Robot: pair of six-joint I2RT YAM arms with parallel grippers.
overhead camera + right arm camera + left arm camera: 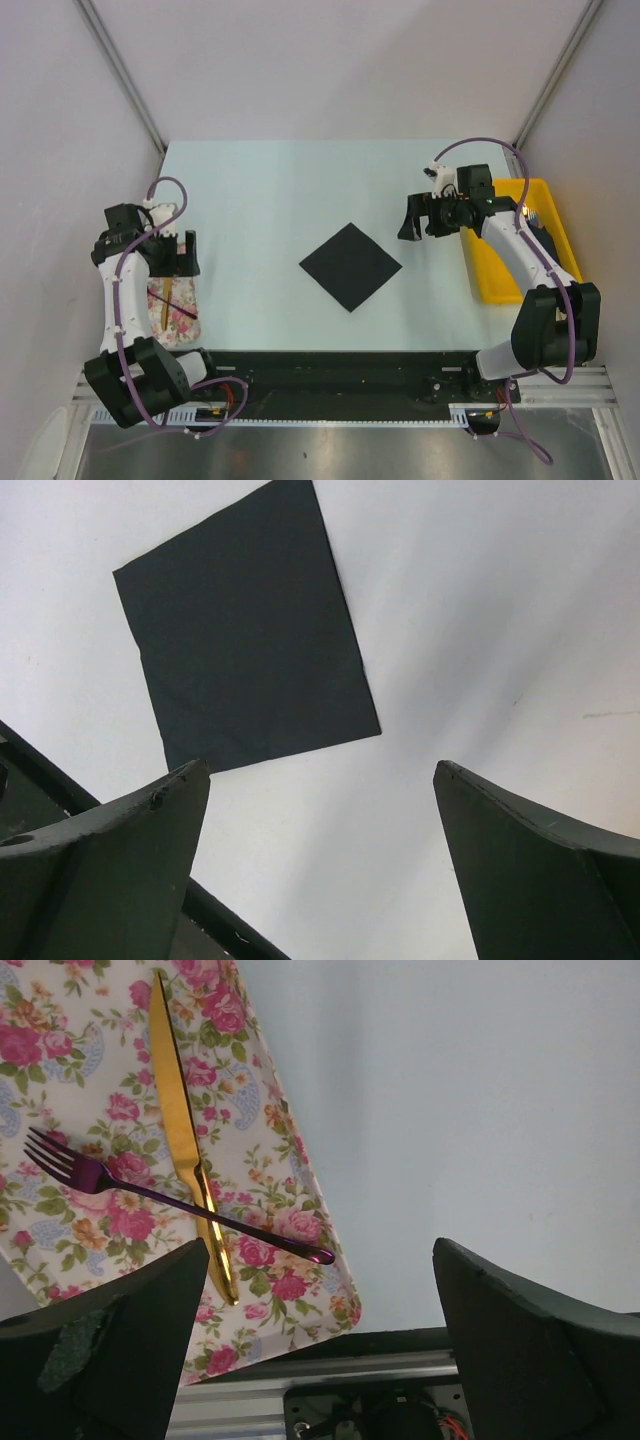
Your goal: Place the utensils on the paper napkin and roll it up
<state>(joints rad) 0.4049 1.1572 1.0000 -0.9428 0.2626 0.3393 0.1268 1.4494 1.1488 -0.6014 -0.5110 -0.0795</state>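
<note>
The black paper napkin (350, 265) lies flat as a diamond at the table's middle; it also shows in the right wrist view (245, 630). The utensils are a gold knife (180, 1130) and a purple fork (150, 1192), crossed on a floral tray (90, 1080) at the left front (172, 310). My left gripper (178, 260) hovers open and empty over the tray's far part (320, 1260). My right gripper (425, 222) is open and empty above bare table, right of the napkin (320, 770).
A yellow bin (495, 275) stands at the right edge, under the right arm. A black and silver rail (340, 365) runs along the table's near edge. White walls close in the back and sides.
</note>
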